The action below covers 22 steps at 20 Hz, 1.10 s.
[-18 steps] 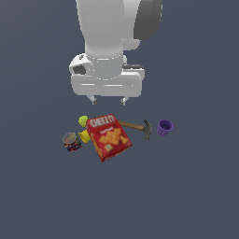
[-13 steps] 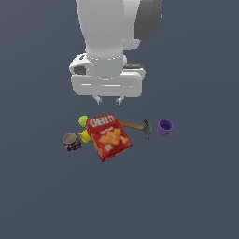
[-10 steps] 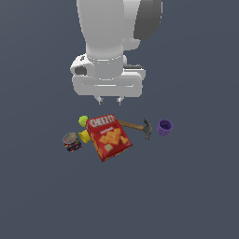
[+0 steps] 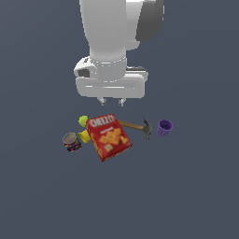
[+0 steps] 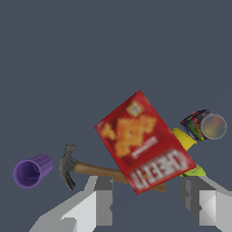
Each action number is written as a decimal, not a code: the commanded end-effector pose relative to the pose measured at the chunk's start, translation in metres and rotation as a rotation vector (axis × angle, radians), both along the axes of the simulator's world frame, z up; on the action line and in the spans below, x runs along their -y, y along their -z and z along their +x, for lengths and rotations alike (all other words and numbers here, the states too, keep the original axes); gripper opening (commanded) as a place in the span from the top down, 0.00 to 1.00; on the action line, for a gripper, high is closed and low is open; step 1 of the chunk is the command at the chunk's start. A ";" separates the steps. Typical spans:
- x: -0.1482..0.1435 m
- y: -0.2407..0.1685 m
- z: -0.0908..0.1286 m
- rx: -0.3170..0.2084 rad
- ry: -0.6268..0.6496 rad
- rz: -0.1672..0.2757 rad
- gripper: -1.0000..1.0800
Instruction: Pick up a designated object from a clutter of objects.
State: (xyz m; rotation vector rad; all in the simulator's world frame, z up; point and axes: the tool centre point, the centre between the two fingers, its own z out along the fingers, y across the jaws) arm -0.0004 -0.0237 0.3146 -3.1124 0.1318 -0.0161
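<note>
Scanning the exterior view's left to right, you're passing the small multicoloured can (image 4: 71,141), red Cheez-It box (image 4: 108,136) and wooden-handled hammer (image 4: 137,126) before reaching the small purple tapered cup (image 4: 164,127) standing alone at the far right, while your gripper (image 4: 111,101), jaws spread and empty, is hovering over the box in the approach step, so I'd be shifting right, then descending.

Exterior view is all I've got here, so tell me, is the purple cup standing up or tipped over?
Observer: Standing up. The wrist view shows the purple cup upright, its open mouth facing the camera.
Operator: Anything inside it?
Observer: No, its interior looks empty there.
Operator: Are the jaws open? The arm's body hides all but their tips from me.
Observer: Yes. In the wrist view the gripper has its jaws spread wide, nothing between them, with the red Cheez-It box showing beyond the gap.
</note>
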 end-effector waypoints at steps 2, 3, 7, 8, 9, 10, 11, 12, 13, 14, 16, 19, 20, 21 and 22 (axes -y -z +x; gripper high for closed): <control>-0.011 0.008 0.001 0.001 0.023 0.015 0.38; -0.016 0.011 0.001 0.002 0.032 0.022 0.38; -0.038 0.025 0.001 0.002 0.082 0.052 0.38; -0.044 0.030 0.001 0.002 0.098 0.061 0.38; -0.051 0.035 0.000 0.001 0.115 0.071 0.38; -0.058 0.040 0.000 0.000 0.133 0.081 0.38; -0.066 0.045 -0.001 -0.001 0.153 0.091 0.38; -0.074 0.051 -0.002 -0.003 0.175 0.102 0.38; -0.083 0.057 -0.003 -0.005 0.198 0.113 0.38; -0.091 0.063 -0.005 -0.008 0.222 0.125 0.38; -0.108 0.075 -0.008 -0.015 0.271 0.146 0.38; -0.131 0.092 -0.015 -0.028 0.348 0.176 0.38; -0.139 0.098 -0.018 -0.033 0.374 0.185 0.38; -0.146 0.104 -0.021 -0.039 0.401 0.193 0.38; -0.153 0.110 -0.024 -0.044 0.428 0.201 0.38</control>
